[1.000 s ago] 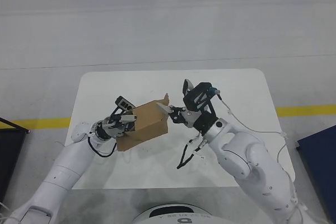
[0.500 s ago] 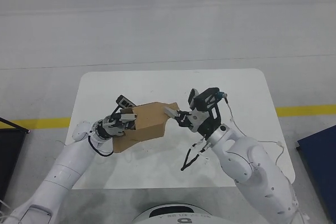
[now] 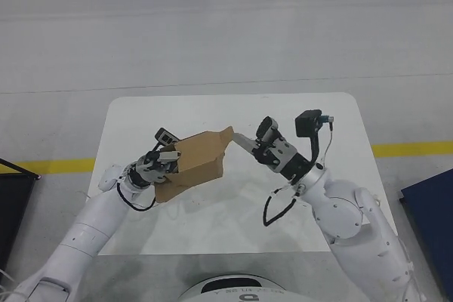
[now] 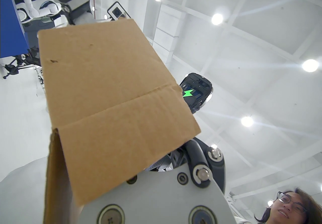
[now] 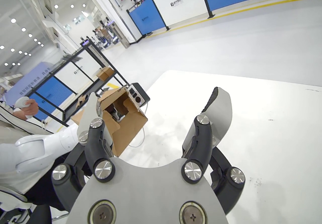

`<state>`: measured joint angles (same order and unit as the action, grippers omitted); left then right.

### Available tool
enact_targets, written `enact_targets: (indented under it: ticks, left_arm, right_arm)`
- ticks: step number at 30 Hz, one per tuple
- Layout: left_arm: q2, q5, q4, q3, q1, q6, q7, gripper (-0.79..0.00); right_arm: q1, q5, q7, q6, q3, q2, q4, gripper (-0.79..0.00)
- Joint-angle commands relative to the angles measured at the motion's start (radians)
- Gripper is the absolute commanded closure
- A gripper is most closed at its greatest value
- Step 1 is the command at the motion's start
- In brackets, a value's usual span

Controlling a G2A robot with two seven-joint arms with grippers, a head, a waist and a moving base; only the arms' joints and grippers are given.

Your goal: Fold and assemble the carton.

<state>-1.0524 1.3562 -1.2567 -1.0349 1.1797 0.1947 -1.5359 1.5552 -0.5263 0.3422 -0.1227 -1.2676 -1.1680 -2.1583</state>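
Note:
The brown carton [image 3: 198,156] is held tilted above the white table [image 3: 302,113], with one flap pointing up at its right end. My left gripper [image 3: 161,161] is shut on the carton's left end. In the left wrist view a creased panel of the carton [image 4: 108,99] covers the fingers. My right gripper [image 3: 247,142] stands open just right of the raised flap. In the right wrist view the right gripper [image 5: 156,106] is spread wide, and one fingertip [image 5: 91,105] lies against the edge of the carton [image 5: 125,122], whose open end faces it.
A black cable [image 3: 274,211] hangs from the right arm over the table's middle. The table's front and right parts are bare. A black frame [image 3: 0,189] stands off the left edge and a dark blue object [image 3: 442,219] off the right.
The right wrist has swung to the right and its gripper has drawn slightly back from the carton. The carton has tipped, and its right flap now points up.

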Motion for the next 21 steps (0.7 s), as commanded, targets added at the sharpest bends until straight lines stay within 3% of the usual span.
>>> enact_targets:
  ticks: [1, 5, 8, 13, 14, 17, 19, 21]
  left_arm:
    - [0.001, -0.013, -0.004, -0.002, -0.003, 0.003, 0.000, 0.000]
    - [0.009, -0.090, 0.023, -0.023, -0.010, 0.051, 0.000, 0.000]
    - [0.011, -0.169, 0.042, -0.045, -0.018, 0.118, 0.029, 0.000]
    - [0.009, -0.287, -0.006, -0.062, -0.001, 0.198, 0.108, 0.000]
    - [0.008, -0.292, -0.016, -0.066, 0.003, 0.203, 0.114, 0.000]
    - [0.007, -0.304, -0.033, -0.075, 0.014, 0.205, 0.115, 0.000]
    - [0.006, -0.310, -0.040, -0.081, 0.018, 0.204, 0.114, 0.000]
    - [0.006, -0.319, -0.046, -0.086, 0.023, 0.202, 0.113, 0.000]
  right_arm:
    - [0.004, 0.026, 0.000, -0.039, -0.025, 0.002, 0.004, -0.785]
    - [0.028, 0.055, 0.025, -0.097, -0.062, 0.009, -0.010, -0.785]
    - [0.046, 0.064, 0.078, -0.044, -0.079, 0.012, -0.003, -0.767]
    - [0.031, 0.056, 0.152, 0.033, -0.048, 0.012, 0.010, -0.686]
    - [0.023, 0.035, 0.164, 0.045, -0.039, 0.012, 0.014, -0.646]
    - [0.004, 0.020, 0.173, 0.062, -0.008, 0.010, 0.019, -0.379]
    - [-0.007, 0.022, 0.179, 0.067, 0.006, 0.008, 0.023, -0.320]
    - [-0.017, 0.026, 0.183, 0.074, 0.016, 0.007, 0.028, -0.320]
